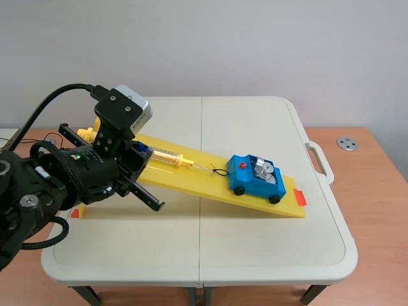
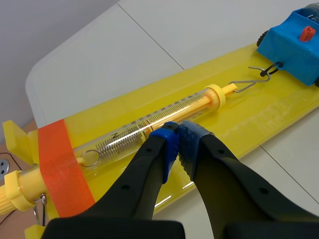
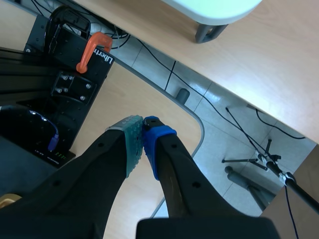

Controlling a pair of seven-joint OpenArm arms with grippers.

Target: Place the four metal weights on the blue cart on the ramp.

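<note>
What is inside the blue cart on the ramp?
Silvery metal weights lie crowded in the open bed of the blue cart. Their count is unclear because they overlap, and the bed floor beneath them is covered.

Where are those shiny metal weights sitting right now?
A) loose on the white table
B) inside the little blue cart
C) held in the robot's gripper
B: the metal weights lie piled together in the open bed of the blue cart, which stands near the low end of the yellow ramp.
</note>
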